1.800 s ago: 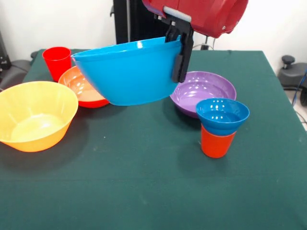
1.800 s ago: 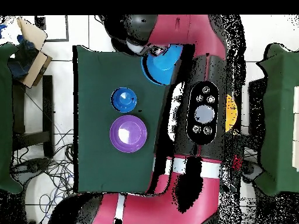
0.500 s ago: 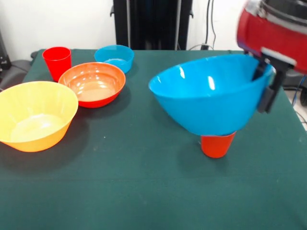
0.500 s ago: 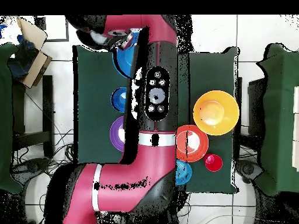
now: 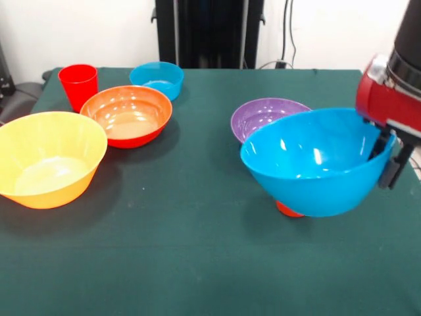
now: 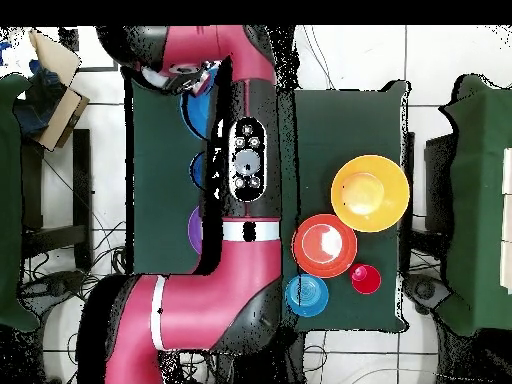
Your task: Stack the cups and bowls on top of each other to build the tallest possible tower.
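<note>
My gripper is at the right of the front view, shut on the rim of the medium blue bowl. It holds the bowl upright in front of the orange cup, of which only the base shows. The small blue bowl on that cup is hidden, and I cannot tell whether the held bowl touches it. The wide purple bowl sits just behind. The orange-red bowl, the yellow-orange bowl, the red cup and a small blue-teal bowl stand at the left. The purple cup and the small orange bowl are out of view.
In the overhead view the red arm covers the table's middle. The yellow-orange bowl, orange-red bowl, red cup and small bowl lie to its right. The held blue bowl shows at its left.
The arm has carried the medium blue bowl from the back middle to the right and lower, in front of the orange cup stack. The small blue-teal bowl at the back now shows.
</note>
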Robot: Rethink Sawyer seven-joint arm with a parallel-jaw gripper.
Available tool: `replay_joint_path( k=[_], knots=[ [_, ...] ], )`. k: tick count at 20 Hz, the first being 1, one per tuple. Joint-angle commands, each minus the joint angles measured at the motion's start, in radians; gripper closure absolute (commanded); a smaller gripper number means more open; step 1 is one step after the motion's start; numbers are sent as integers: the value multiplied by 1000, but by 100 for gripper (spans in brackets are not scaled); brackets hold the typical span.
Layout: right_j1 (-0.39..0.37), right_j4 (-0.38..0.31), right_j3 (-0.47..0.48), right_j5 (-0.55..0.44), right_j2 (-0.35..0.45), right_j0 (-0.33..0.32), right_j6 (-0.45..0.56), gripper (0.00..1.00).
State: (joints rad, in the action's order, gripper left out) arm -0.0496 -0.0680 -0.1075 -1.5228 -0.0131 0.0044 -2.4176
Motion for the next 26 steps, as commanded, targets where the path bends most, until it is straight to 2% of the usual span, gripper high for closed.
replay_joint_path(
  k=[1, 9, 13, 19, 26],
  knots=[
    [31, 6, 21, -132, 36, 33, -337, 100],
    [21, 43, 54, -231, -25, 57, -425, 100],
    [29, 77, 63, -238, -63, 61, -434, 100],
    [54, 172, 72, -220, -158, 67, -453, 100],
    [116, 316, 81, -155, -328, 75, -471, 100]
  ],
)
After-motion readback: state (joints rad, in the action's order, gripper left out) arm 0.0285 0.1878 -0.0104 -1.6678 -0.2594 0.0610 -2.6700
